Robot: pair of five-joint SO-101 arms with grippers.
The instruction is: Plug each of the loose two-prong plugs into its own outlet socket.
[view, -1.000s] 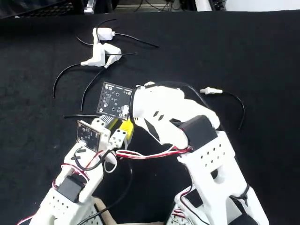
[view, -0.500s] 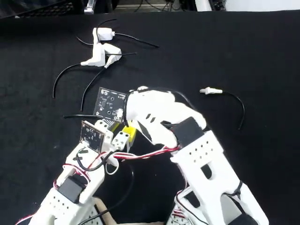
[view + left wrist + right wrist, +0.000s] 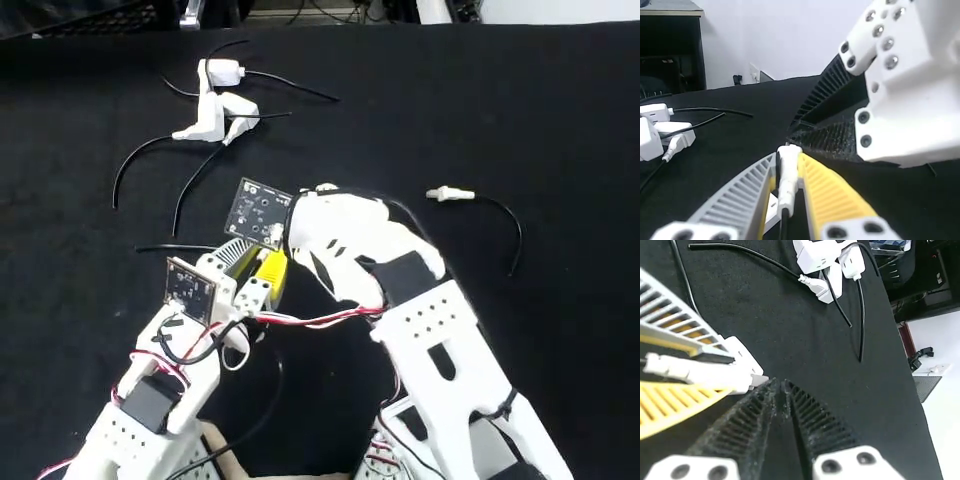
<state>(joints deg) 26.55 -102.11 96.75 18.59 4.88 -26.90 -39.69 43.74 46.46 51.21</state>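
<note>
Farther up the table and to the right than 0.5 s ago for the right arm's wrist board (image 3: 260,208), past even its spot of 1 s ago. Barely a twitch from the left arm over the same stretch.

Clamped in the left gripper (image 3: 787,157): 1 white two-prong plug (image 3: 786,186), pinched upright between the grey finger (image 3: 740,200) and the yellow finger (image 3: 830,195), with a black cable (image 3: 783,222) trailing out at the rear. Firm grasp, both fingers hard against the plug's sides.

Right up against it, the right gripper (image 3: 781,387), its 2 black ribbed fingers pressed together and their tips just beside the held plug's front end. Touching or a hair apart? Cannot tell.

From above, both grippers nose to nose at the middle-left of the black table (image 3: 520,100).

Far left of the table, well apart from the grippers: the white outlet sockets (image 3: 215,105) in a small cluster, with black leads running off in several directions.

Out on the right, 1 loose plug (image 3: 448,194) lying flat on the cloth, its black lead curling away behind it, well apart from both grippers.
</note>
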